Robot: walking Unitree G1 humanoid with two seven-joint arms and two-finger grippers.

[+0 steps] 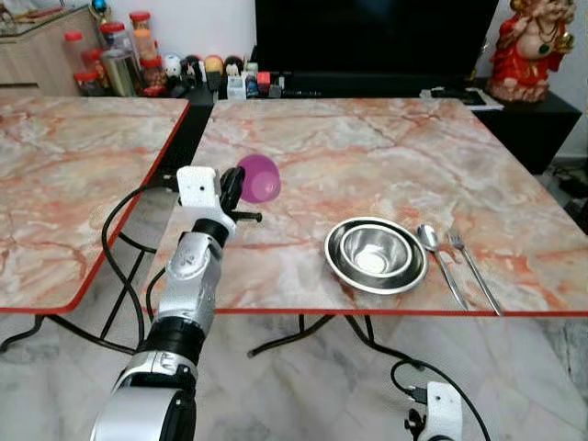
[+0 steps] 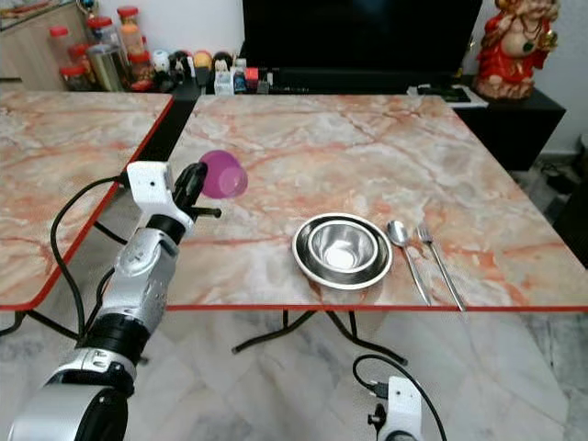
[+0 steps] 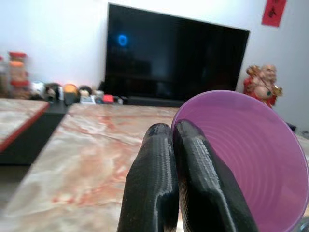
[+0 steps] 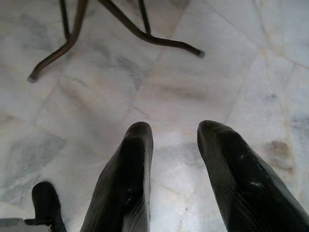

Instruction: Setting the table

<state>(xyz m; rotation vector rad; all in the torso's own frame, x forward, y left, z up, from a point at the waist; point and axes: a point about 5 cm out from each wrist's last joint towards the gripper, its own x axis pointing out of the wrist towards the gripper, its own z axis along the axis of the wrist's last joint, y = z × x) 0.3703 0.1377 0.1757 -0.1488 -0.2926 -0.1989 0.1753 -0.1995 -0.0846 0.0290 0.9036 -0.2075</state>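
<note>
Left eye view: the left gripper is raised above the near left part of the marble table, its two black fingers pinched together on the rim of a purple cup. The cup is carried tilted, clear of the tabletop, with its mouth turned toward the wrist camera. In the left wrist view the fingers press flat against each other at the cup's edge.

Near the table's front red edge sit two nested steel bowls, with a spoon just beside them on the right and a fork right of the spoon; the fork's handle reaches almost to the edge. Open marble lies between cup and bowls, and the whole back half of the table is bare up to the dark television.

A second marble table stands to the left, parted from the first by a narrow dark gap.

The right gripper hangs low over the marble floor with its fingers spread apart, holding nothing, near the table legs.
</note>
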